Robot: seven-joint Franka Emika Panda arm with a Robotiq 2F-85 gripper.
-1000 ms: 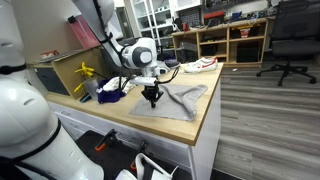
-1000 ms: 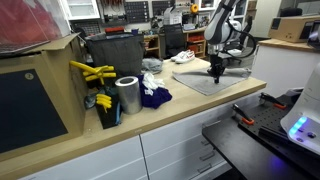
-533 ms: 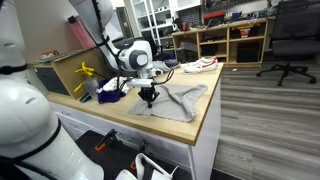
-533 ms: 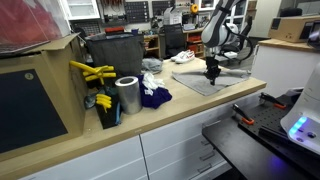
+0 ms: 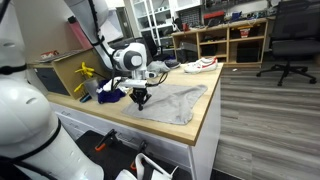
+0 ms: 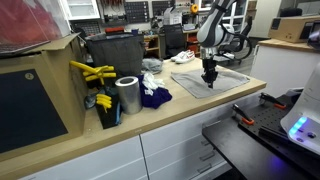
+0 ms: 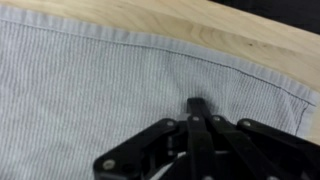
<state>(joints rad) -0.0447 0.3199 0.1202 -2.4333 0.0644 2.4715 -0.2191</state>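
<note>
A grey ribbed cloth [image 5: 182, 101] lies spread flat on the wooden countertop [image 5: 205, 125]; it also shows in the other exterior view [image 6: 228, 82] and fills the wrist view [image 7: 80, 90]. My gripper [image 5: 140, 100] points straight down at the cloth's end nearest the clutter, also seen in the other exterior view [image 6: 209, 78]. In the wrist view the fingers [image 7: 198, 104] are pressed together, tips at the cloth just inside its hemmed edge. The cloth around the tips puckers, with a bit of it pinched between them.
A crumpled blue cloth [image 6: 153, 97], a silver can [image 6: 127, 95], yellow tools [image 6: 90, 72] and a black bin [image 6: 115, 55] crowd one end of the counter. A pair of white shoes [image 5: 200, 64] lies behind. An office chair [image 5: 290, 40] stands on the floor beyond.
My gripper has dragged the grey cloth toward the blue cloth and clutter, staying shut and low. The grey cloth has shifted that way and lies flatter.
</note>
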